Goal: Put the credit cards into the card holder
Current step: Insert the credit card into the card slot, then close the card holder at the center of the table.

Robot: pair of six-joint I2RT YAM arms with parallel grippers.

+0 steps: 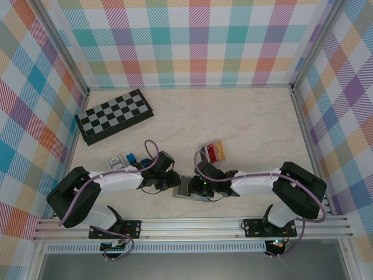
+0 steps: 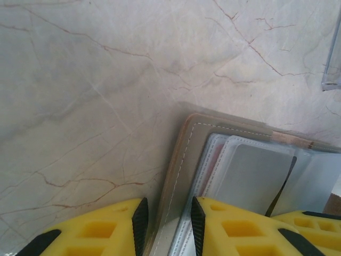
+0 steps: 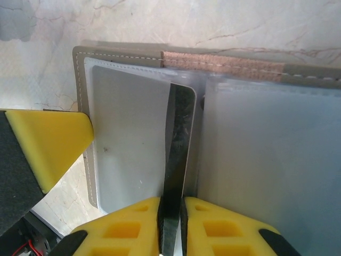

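The card holder (image 1: 187, 190) lies open on the table between my two grippers, a grey stitched cover (image 2: 184, 154) with clear plastic sleeves inside. My left gripper (image 2: 169, 226) has its jaws partly open astride the cover's edge; in the top view it (image 1: 173, 184) sits at the holder's left side. My right gripper (image 3: 171, 213) is shut on a black credit card (image 3: 178, 149). The card stands on edge at the holder's (image 3: 122, 55) central fold, between two sleeves. A left finger (image 3: 50, 144) touches the holder's left edge. The red and yellow credit cards (image 1: 214, 151) lie fanned behind the right gripper (image 1: 201, 188).
A black-and-grey chequered board (image 1: 113, 115) lies at the back left. Small blue blocks (image 1: 132, 158) and a small pale item (image 1: 115, 160) sit just behind the left arm. Metal rails and chequered walls bound the table on three sides.
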